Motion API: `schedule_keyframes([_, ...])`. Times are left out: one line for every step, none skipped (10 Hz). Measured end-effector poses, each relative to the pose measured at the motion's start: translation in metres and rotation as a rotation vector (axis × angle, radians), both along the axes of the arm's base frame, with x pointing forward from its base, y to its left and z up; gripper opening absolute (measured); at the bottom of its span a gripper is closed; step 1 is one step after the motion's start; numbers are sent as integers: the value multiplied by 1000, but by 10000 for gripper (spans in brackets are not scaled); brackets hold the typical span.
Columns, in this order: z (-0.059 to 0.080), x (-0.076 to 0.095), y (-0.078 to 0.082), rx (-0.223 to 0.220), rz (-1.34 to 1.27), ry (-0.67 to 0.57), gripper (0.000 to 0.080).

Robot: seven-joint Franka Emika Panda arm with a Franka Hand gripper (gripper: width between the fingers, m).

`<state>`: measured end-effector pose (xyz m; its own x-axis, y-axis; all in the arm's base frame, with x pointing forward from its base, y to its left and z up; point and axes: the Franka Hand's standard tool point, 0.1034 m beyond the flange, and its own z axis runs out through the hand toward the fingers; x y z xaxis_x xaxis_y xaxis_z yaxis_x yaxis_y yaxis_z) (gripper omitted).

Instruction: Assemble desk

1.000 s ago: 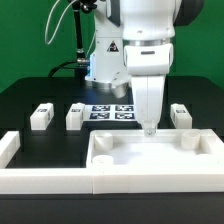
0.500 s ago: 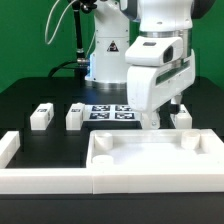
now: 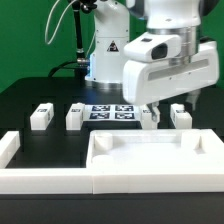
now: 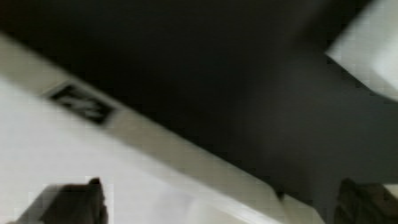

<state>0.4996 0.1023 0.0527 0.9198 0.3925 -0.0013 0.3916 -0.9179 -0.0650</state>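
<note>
Claw [image 3: 150, 116]: spread wide, empty, above tabletop [image 3: 25, 95] behind desk panel [image 3: 150, 158].
Panel pos: nearest exterior cam, rim up.
Near leg [image 3: 180, 115]: just beside claw.
Tip: centre over leg, square to flat sides, drop straight, close gently.

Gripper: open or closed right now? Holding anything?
Gripper: open, holding nothing.

Large white rimmed plastic panel [image 3: 125, 152] at 6 o'clock; two-finger gripper [image 3: 152, 118] above its 12 o'clock rim; small white tagged block leg [image 3: 181, 115] at gripper's 3 o'clock.
</note>
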Motion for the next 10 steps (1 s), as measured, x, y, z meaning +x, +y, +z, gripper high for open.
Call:
schedule_keyframes([-3, -4, 9, 1, -122, 20, 648])
schedule_keyframes([-7, -6, 16, 7, -250, 40, 648])
schedule_keyframes([-8, -4, 16, 22, -317, 50, 648])
schedule_keyframes([-8, -4, 16, 23, -283, 49, 648])
schedule_keyframes([-9, -6, 16, 16, -280, 75, 648])
schedule_keyframes([-9, -10, 18, 4, -303, 113, 648])
schedule_keyframes([-7, -16, 22, -32, -322, 220, 648])
schedule_keyframes([-4, -18, 29, -73, -331, 337, 648])
schedule_keyframes([-5, -15, 35, -91, -317, 405, 648])
schedule_keyframes([-11, -19, 32, -97, -298, 455, 648])
